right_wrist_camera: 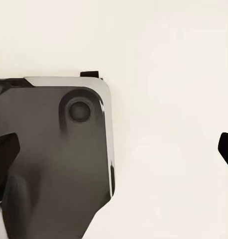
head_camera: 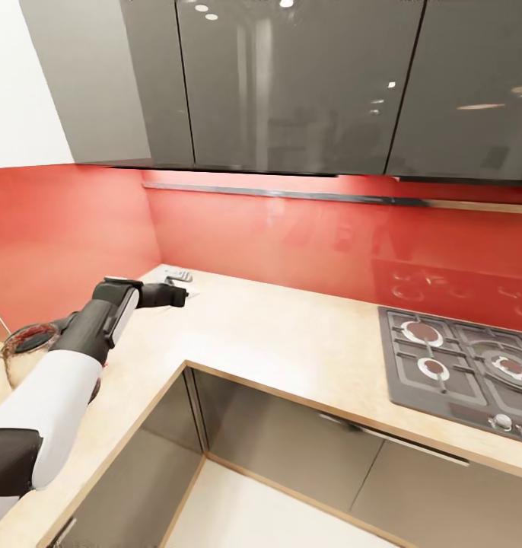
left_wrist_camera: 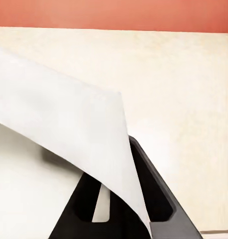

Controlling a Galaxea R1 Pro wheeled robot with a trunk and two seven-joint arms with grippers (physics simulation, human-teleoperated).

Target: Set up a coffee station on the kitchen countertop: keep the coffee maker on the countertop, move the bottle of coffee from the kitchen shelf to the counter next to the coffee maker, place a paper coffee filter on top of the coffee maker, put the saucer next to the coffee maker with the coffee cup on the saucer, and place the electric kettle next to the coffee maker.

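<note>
Overhead, grey wall cabinets (head_camera: 291,84) hang above the red backsplash (head_camera: 307,236). Below, the kitchen countertop (head_camera: 291,342), my tabletop, carries a gas hob (head_camera: 463,365) at its right. My left gripper (head_camera: 170,295) reaches over its corner, clenched on the paper coffee filter (left_wrist_camera: 69,124). My right gripper (right_wrist_camera: 114,149) hangs released above a pale surface.

The kitchen countertop (head_camera: 291,335) is pale beige with fine speckling, edged in a tan strip, under a glossy red backsplash (head_camera: 307,236) and dark grey reflective wall cabinets (head_camera: 291,84). At the right of the head view the hob (head_camera: 459,365) is charcoal grey with reddish-brown burner caps ringed in white. The left gripper (head_camera: 173,295) is black on a white-sleeved arm, and the paper coffee filter (left_wrist_camera: 59,124) is plain white.
</note>
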